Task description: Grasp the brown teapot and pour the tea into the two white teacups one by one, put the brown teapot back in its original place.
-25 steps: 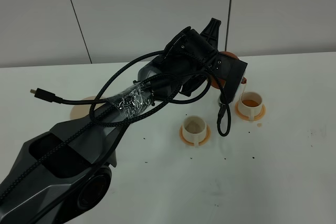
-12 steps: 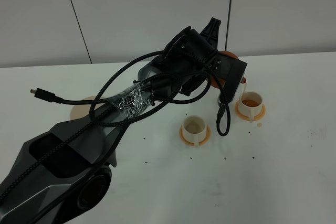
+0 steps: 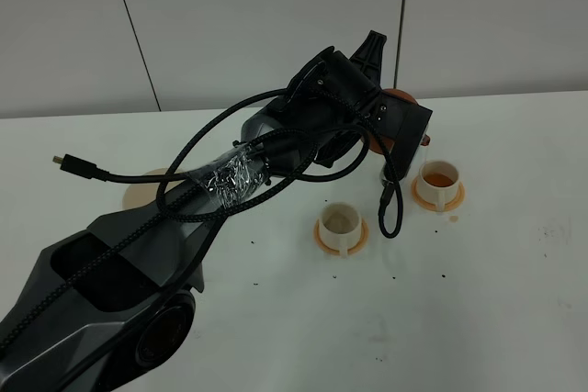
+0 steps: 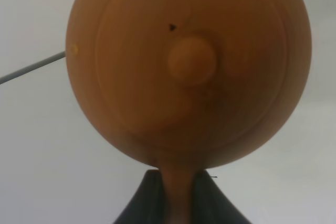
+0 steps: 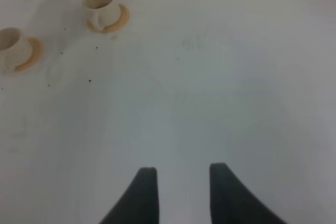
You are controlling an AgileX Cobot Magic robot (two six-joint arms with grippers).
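Note:
My left gripper [image 3: 397, 128] reaches across to the right and is shut on the brown teapot [image 3: 401, 96] by its handle, holding it tilted above the far teacup [image 3: 439, 177]. That cup holds orange tea and stands on an orange saucer. The second teacup [image 3: 341, 223] stands on its saucer nearer the middle. In the left wrist view the teapot [image 4: 189, 66] fills the frame, with the fingers [image 4: 149, 203] closed on its handle. The cream plate [image 3: 145, 188] lies at the left, partly hidden by the arm. My right gripper [image 5: 181, 182] is open and empty over bare table.
A loose black cable [image 3: 83, 168] sticks out from the left arm. A small tea stain [image 3: 453, 218] and dark specks mark the table near the cups. The right wrist view shows both cups [image 5: 104, 8] [image 5: 13, 45] far from my right gripper.
The thin stream of tea from the spout into the far cup, seen earlier in the high view, still shows. The arm has hardly moved.

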